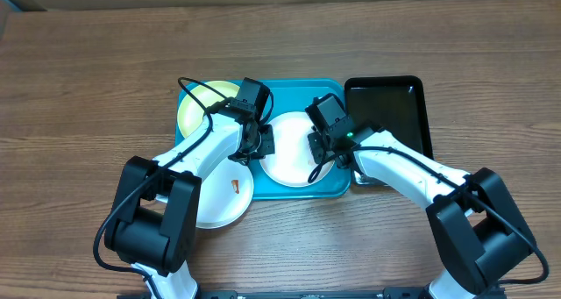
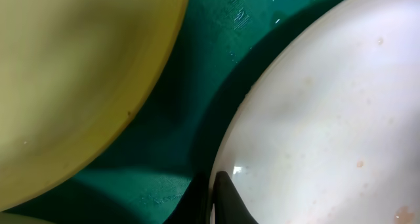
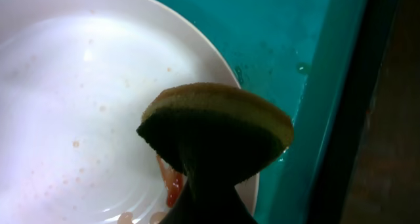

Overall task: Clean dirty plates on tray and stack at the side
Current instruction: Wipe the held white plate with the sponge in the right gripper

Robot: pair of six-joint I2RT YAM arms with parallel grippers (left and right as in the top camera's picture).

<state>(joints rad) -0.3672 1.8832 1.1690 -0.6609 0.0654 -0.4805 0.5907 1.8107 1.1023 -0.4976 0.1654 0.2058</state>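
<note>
A white plate [image 1: 294,154] lies in the turquoise tray [image 1: 337,187]. My left gripper [image 1: 263,143] is shut on this plate's left rim; the left wrist view shows the fingers [image 2: 220,201] pinching the edge of the plate [image 2: 328,119]. My right gripper [image 1: 323,150] is shut on a yellow-brown sponge [image 3: 216,129] held over the plate's right side [image 3: 79,86], by a red smear [image 3: 172,181]. A pale yellow-green plate [image 1: 203,106] lies at the tray's left end [image 2: 65,73]. A second white plate [image 1: 223,198] with an orange smear [image 1: 235,187] lies partly over the tray's front left corner.
A narrow black tray [image 1: 386,115] stands right against the turquoise tray's right side. The wooden table [image 1: 88,71] surrounds both trays. In the right wrist view the turquoise tray's rim [image 3: 321,119] runs close beside the sponge.
</note>
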